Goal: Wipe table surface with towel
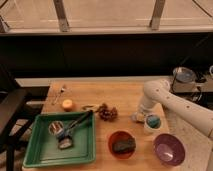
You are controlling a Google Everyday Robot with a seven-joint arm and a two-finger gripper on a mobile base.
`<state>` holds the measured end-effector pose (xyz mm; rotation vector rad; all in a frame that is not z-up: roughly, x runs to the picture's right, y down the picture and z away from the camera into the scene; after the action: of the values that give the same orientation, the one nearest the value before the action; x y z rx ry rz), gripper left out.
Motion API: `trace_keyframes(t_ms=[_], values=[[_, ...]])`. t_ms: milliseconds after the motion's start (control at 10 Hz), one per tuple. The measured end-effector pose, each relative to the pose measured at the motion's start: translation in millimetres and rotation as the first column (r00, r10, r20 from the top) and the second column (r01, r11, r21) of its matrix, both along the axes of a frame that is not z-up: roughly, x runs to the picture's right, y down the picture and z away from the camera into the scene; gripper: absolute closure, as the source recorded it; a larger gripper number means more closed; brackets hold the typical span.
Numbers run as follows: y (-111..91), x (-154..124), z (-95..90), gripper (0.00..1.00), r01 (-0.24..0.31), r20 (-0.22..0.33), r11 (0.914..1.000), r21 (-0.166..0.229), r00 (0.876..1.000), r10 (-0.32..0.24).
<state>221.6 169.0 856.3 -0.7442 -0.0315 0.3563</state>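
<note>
1. Counter (127, 95): light brown wooden top with plank grain, its long axis running left to right.
2. Gripper (136, 117): at the end of the white arm (172, 102), lowered to the counter's right half, just left of a white cup (151, 123).
3. Fingers: fully closed, pressed down where a small whitish-grey wad shows.
4. Towel (133, 118): that pale wad, bunched under the gripper, on the wood between the grapes (106, 112) and the cup. Too crumpled to tell its long axis or which way it points.
5. Green tray (37, 150): front left, holding utensils.
6. Red bowl (123, 144): front centre, a dark sponge inside.
7. Purple bowl (169, 149): front right.
8. Orange fruit (67, 104): left, near the tray's far edge.
</note>
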Motion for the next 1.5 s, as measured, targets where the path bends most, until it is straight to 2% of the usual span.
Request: trace_keyframes(t_ms=[200,400,700,900,1100,1300,1500], values=[[-25.4,5.1,11.7,1.00,0.002,-0.012,0.9998,0.022,1.000,-0.001],[-43.2,-7.7,29.5,1.00,-0.002,0.006,0.9994,0.033,1.000,0.002],[-39.4,-47.1,41.8,1.00,0.013,0.069,0.9996,0.026,0.998,-0.015],[-21.6,-63.9,36.3,1.00,0.020,0.104,0.9997,0.011,0.994,-0.021],[0.7,-60.2,12.6,1.00,0.019,0.109,0.9998,0.002,0.994,-0.019],[10.7,-48.5,-4.2,1.00,0.028,0.085,0.9996,0.000,0.996,-0.028],[9.4,-30.2,-6.4,1.00,0.034,0.043,0.9994,0.004,0.998,-0.034]])
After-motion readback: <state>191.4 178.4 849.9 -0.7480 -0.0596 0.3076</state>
